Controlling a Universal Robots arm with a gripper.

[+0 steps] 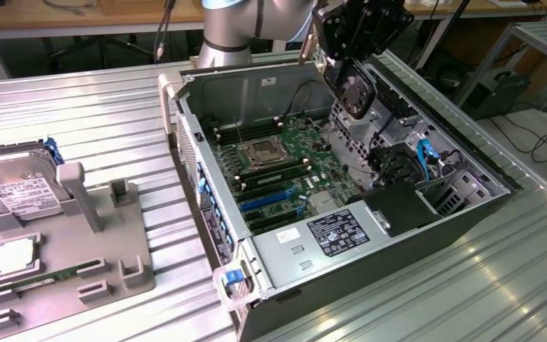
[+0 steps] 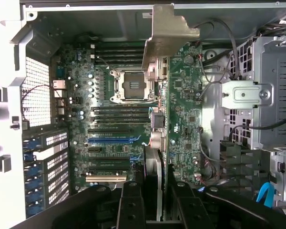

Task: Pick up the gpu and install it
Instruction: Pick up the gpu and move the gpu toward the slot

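Holding the gpu (image 1: pixel 355 87) clamped between the fingers of the gripper (image 2: pixel 159 206), on edge, high above the open computer case (image 1: pixel 464 206) and well clear of the motherboard (image 1: pixel 283 171). From the wrist, seen edge-on, with the silver bracket (image 2: pixel 169 33) at the end away from the gripper, and lying across the run of the blue expansion slots (image 2: pixel 112 140) rather than along it.

Probably best handled so: turn the card until parallel with a long blue slot, bracket toward the rear wall and its slot covers (image 2: pixel 40 167). Hold it plumb to the board. Bring it down straight and slowly, away from the loose black cables (image 1: pixel 304 96) and the drive cage (image 2: pixel 271 95). Press evenly along the top edge, never at one corner, to avoid jamming the connector or flexing the board. Mind the grip too: thin card, small hold, easy to tilt.

Little legible writing. White print on the black power supply label (image 1: pixel 335 234), too small to read. Same for the white label of the hard drive (image 1: pixel 22 191), parked in the grey fixture (image 1: pixel 112 256) on the counter (image 1: pixel 93 121). No brand made out anywhere.
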